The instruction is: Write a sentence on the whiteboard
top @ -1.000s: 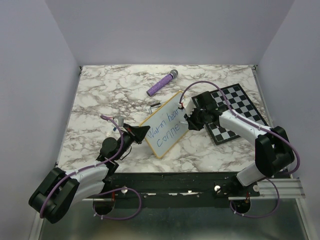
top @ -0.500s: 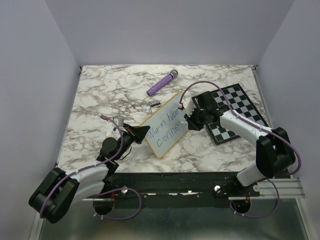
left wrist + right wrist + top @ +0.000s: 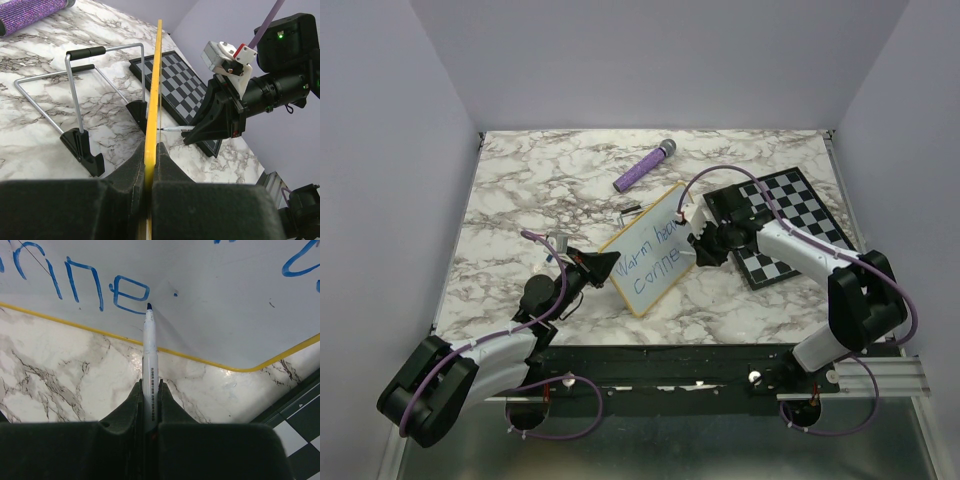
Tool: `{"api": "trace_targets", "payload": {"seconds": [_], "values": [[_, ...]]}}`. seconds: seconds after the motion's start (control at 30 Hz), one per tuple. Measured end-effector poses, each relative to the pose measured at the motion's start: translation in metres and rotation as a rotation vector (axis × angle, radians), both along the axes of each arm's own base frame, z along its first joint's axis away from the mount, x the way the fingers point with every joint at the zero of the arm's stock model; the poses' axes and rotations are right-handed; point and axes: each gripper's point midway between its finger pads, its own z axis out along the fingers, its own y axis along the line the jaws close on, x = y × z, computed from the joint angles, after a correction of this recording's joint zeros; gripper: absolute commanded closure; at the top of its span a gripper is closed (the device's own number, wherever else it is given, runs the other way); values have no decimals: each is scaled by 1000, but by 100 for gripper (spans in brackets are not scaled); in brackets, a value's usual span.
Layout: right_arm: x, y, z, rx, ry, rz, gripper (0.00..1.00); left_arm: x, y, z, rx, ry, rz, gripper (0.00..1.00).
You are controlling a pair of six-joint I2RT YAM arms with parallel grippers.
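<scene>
- The left arm (image 3: 490, 355) lies low and stretched forward along the grey-veined white marble tabletop (image 3: 520, 190), reaching toward the middle.
- The left gripper (image 3: 150, 152) has its black padded fingers pressed together on the thin yellow-tan frame of the small rectangular whiteboard (image 3: 645, 288), pinching the board's near-left edge.
- The whiteboard sits at the table's centre, between the two grippers. It is turned at a diagonal and leans back so that its glossy white face shows from above.
- Behind the board, a bent silver wire stand with black feet (image 3: 82, 147) rests on the marble.
- The blue handwritten sentence (image 3: 650, 258) runs in two lines. The lower one reads "Conne"; the upper starts "Warm" and its end is hard to read.
- A sparkly purple cylinder with a grey tip (image 3: 642, 168) lies flat, well behind the board.
- A slim white marker with a dark blue tip (image 3: 149, 355) points at the board just right of the last "e". It may be touching the surface, though the wrist view leaves that unclear.
- The right gripper (image 3: 149, 392) is clamped on the marker's barrel, just beside the board's right edge.
- The right arm (image 3: 800, 250) bends at the elbow and reaches left over the black-and-white checkered chessboard (image 3: 795, 205), which lies flat.
</scene>
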Motion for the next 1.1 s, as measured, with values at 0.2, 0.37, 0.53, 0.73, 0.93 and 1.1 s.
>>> {"api": "trace_targets", "payload": {"seconds": [0.2, 0.37, 0.53, 0.73, 0.93, 1.1], "values": [[-1, -1, -5, -10, 16, 1, 99, 0, 0, 0, 0, 0, 0, 100], [-1, -1, -5, -10, 16, 1, 99, 0, 0, 0, 0, 0, 0, 100], [-1, -1, -5, -10, 16, 1, 99, 0, 0, 0, 0, 0, 0, 100], [-1, -1, -5, -10, 16, 1, 100, 0, 0, 0, 0, 0, 0, 100], [-1, -1, -5, -10, 16, 0, 100, 0, 0, 0, 0, 0, 0, 100], [-1, -1, -5, -10, 16, 1, 99, 0, 0, 0, 0, 1, 0, 100]]}}
